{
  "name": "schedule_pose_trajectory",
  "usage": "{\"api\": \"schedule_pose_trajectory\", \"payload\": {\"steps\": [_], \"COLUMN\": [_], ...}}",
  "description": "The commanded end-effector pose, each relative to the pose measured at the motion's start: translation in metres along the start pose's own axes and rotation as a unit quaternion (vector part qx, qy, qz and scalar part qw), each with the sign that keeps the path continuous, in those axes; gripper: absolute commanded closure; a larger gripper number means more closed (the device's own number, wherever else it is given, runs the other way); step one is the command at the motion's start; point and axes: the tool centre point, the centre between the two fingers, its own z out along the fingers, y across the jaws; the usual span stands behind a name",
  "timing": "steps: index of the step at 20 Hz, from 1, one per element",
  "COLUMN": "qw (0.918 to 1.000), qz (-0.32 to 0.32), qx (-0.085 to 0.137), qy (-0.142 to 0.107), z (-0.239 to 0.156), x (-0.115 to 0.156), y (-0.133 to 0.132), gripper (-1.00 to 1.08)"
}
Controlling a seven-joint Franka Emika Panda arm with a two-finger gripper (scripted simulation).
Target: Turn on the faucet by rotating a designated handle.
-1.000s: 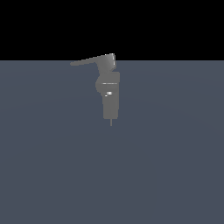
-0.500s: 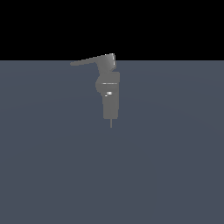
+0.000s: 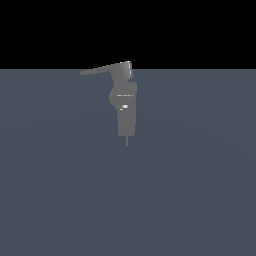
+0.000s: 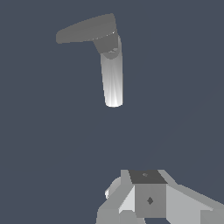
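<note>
One grey faucet [image 3: 126, 102] upright out on the slate surface [image 3: 200, 190], handle [image 3: 102, 69] jutting toward the exterior view's left. Gripper [image 4: 146, 199] well short, jaw state impossible to tell. Risk: glancing off the thin lever, or striking the body instead.

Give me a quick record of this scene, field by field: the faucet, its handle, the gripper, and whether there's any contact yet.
faucet: grey fixture, upright body with a thin pin at its lower end
handle: flat tapering lever projecting from the top block toward the exterior view's left
gripper: white body seen only in the wrist view, fingers not visible
contact: none, the gripper is apart from the handle
surface: plain blue-grey ground
</note>
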Motion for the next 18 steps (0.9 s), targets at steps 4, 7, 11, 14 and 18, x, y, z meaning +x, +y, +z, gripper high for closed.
{"api": "schedule_pose_trajectory", "payload": {"steps": [4,7,11,14,18], "qw": [0.9987,0.9963,0.991,0.9856,0.9763], "qz": [0.049,0.084,0.13,0.165,0.212], "qx": [0.008,0.012,0.015,0.017,0.017], "qy": [-0.01,-0.017,-0.026,-0.033,-0.043], "z": [0.001,0.003,0.008,0.013,0.021], "x": [0.024,0.041,0.064,0.081,0.104], "y": [-0.007,-0.012,-0.02,-0.025,-0.033], "gripper": [1.08,1.08,1.08,1.08,1.08]}}
